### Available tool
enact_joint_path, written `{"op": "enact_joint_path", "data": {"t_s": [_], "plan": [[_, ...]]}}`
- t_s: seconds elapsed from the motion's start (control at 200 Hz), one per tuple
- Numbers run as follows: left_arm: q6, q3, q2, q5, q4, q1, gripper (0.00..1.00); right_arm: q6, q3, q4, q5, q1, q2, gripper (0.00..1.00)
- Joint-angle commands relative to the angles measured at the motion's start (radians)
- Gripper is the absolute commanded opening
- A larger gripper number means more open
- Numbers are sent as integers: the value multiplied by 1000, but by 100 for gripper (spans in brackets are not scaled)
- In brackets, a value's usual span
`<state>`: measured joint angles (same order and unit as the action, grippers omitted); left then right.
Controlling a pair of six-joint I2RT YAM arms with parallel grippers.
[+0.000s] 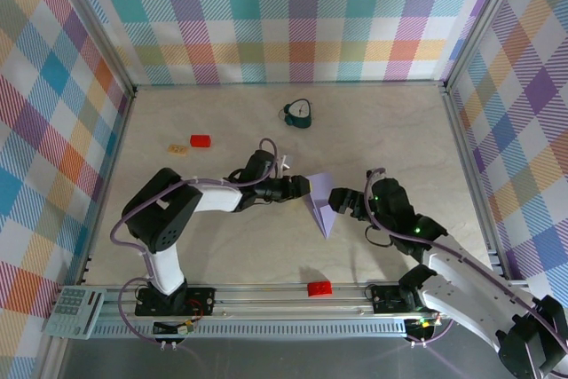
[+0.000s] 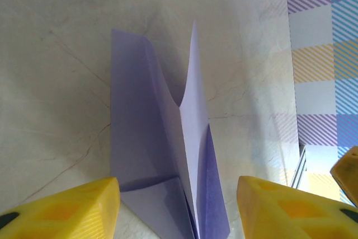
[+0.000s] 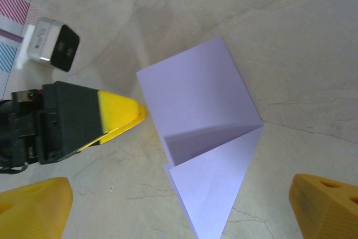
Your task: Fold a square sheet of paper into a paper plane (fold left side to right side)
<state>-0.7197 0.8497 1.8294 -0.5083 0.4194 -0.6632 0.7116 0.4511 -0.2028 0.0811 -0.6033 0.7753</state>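
Observation:
The pale lavender sheet of paper [image 1: 321, 204] lies mid-table, folded into a pointed wedge with its tip toward the near edge. In the left wrist view one flap [image 2: 193, 110] stands up from the flat part [image 2: 140, 127]. My left gripper [image 1: 306, 188] is at the paper's left edge and open. Its yellow fingers [image 2: 67, 208] straddle the raised flap with a gap on each side. My right gripper [image 1: 342, 199] hovers open at the paper's right side. The paper [image 3: 196, 93] lies ahead of the right gripper's wide-apart fingers [image 3: 327, 205], and a left fingertip [image 3: 117, 116] touches its edge.
A dark teal clock-like object [image 1: 299, 113] stands at the back. A red block [image 1: 201, 140] and a tan piece [image 1: 177, 148] lie back left. Another red block [image 1: 319, 288] sits by the front rail. Plaid walls close in three sides.

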Motion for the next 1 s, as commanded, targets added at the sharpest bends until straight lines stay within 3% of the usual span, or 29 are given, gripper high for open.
{"op": "enact_joint_path", "data": {"t_s": [0.0, 0.3, 0.665, 0.995], "plan": [[-36, 49, 45, -36, 45, -18, 55, 24, -17, -8, 3, 4, -36, 99], [-43, 117, 128, -75, 50, -29, 38, 35, -37, -30, 19, 3, -82, 99], [9, 60, 34, -86, 36, 6, 1, 35, -35, -28, 22, 4, -77, 99], [86, -95, -201, -196, 55, 146, 0, 32, -32, 16, 4, 4, -33, 99]]}}
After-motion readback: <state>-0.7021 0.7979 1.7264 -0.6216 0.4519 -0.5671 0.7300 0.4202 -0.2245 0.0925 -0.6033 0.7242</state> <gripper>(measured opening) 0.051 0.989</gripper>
